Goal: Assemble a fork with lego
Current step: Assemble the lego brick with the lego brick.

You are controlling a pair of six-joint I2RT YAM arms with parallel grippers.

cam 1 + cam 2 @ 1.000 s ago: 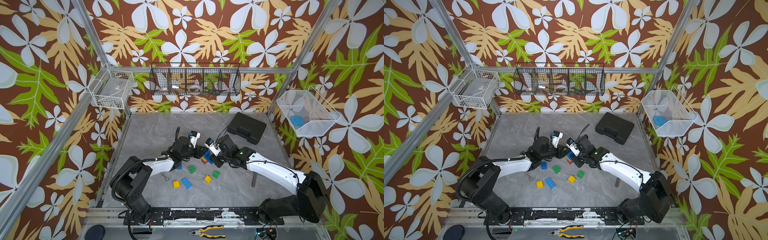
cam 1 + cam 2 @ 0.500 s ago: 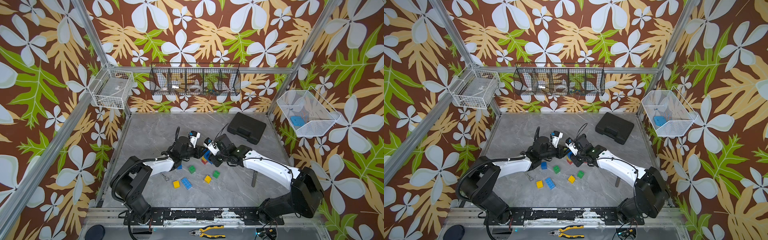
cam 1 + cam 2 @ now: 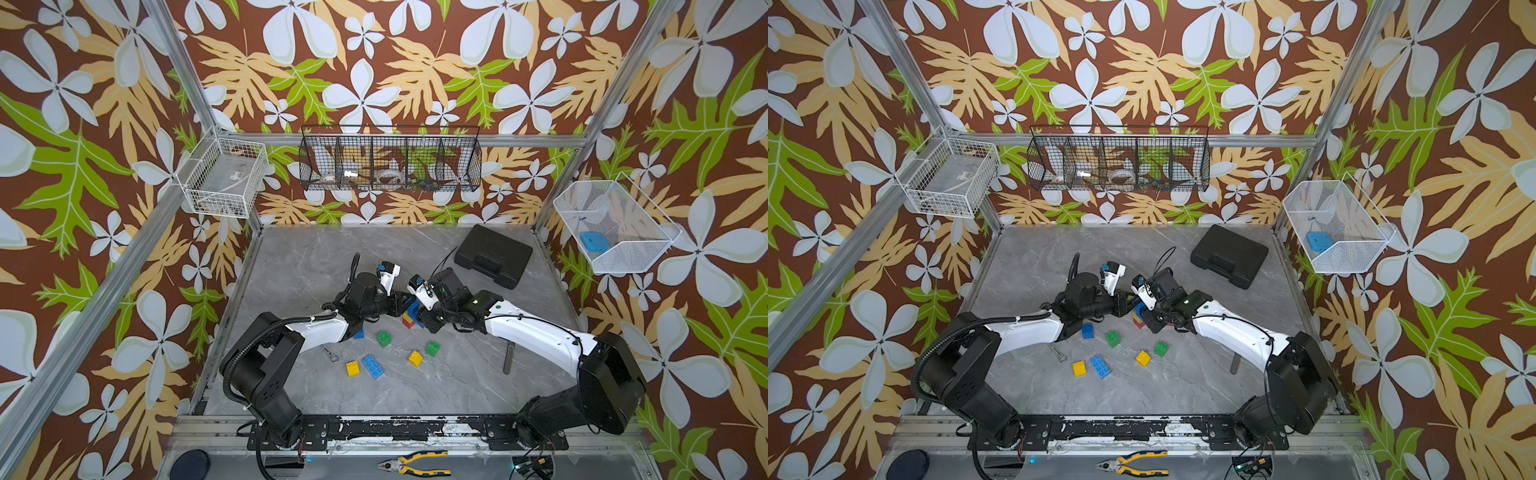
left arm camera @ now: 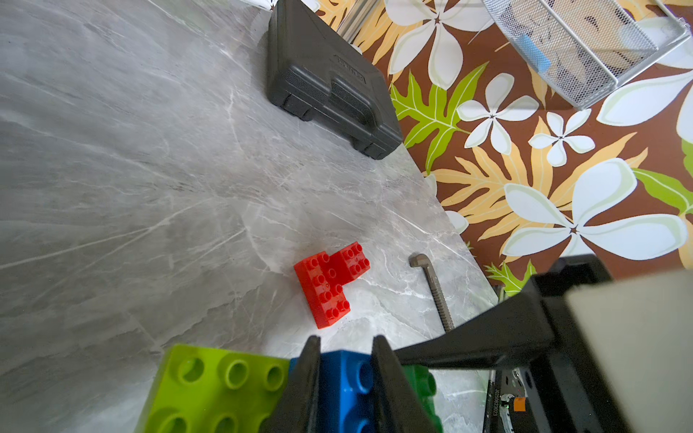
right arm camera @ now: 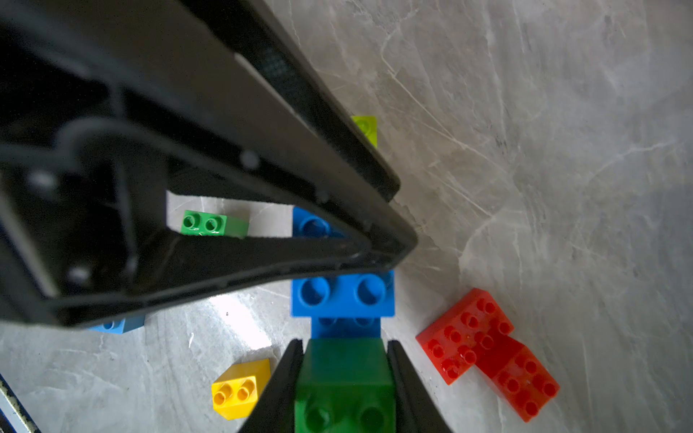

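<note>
Gripping the same small stack from two sides, as I judge it, I have my right claw (image 5: 344, 343) clamped on the smooth walls of a dark green brick (image 5: 345, 378) and my left claw (image 4: 345, 348) clamped on a blue brick (image 4: 347, 386). A lime brick (image 4: 210, 382) juts out beside the blue one, all of it over the desk (image 4: 131, 168). I expect these bricks to be light, stiff and hard, with glossy sides that could slip. So I pinch the flat side faces, not the studs, and I would press straight, since a twist might pop the joints apart. Just beyond on the desk lie a yellow brick (image 5: 240, 386) and a red piece (image 5: 483, 345) made of joined bricks. A narrow label (image 4: 495, 402) carries a printed number too small for me to read. Farther off sits a black case (image 4: 326, 86) with raised lettering on its lid that I cannot make out. On the far wall hangs a wire basket (image 4: 585, 48).
</note>
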